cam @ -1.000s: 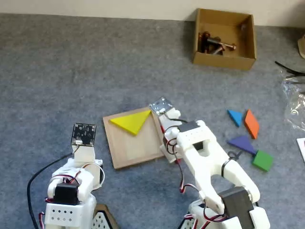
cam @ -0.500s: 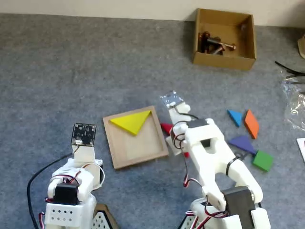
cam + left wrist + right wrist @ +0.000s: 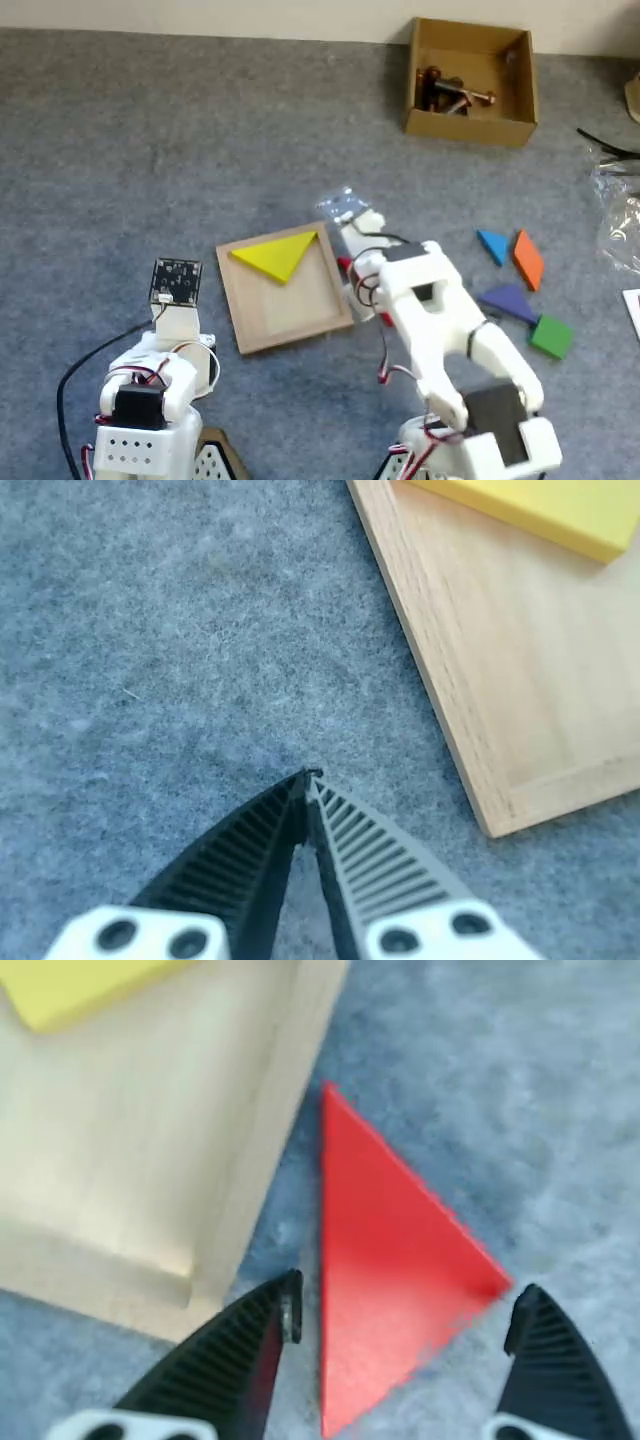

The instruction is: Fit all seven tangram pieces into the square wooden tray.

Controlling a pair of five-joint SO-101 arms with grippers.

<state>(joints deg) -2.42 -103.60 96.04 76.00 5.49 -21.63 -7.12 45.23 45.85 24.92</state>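
1. My left gripper [image 3: 308, 778] is fully closed with nothing between the fingers. It rests over the grey carpet-like table cover [image 3: 120, 150], just beside the left edge of the tray, so this arm does no part of the job at the moment.
2. The square wooden tray [image 3: 290, 305] has one piece inside: the large yellow triangle [image 3: 277, 253], which lies flat in the far corner. The other part of the floor is bare wood, so I judge the task is only at its beginning.
3. The large red triangle [image 3: 390, 1260] lies on the cover just outside the right rim of the tray, not in it. My right gripper [image 3: 405, 1305] is wide open above it, one finger on each side, and it holds nothing. I think this piece is the step in hand.
4. Well to the right wait the small blue triangle [image 3: 491, 245], the orange parallelogram [image 3: 528, 259], the purple triangle [image 3: 508, 299] and the green square [image 3: 551, 336].
5. I count six pieces; five lie outside the tray.
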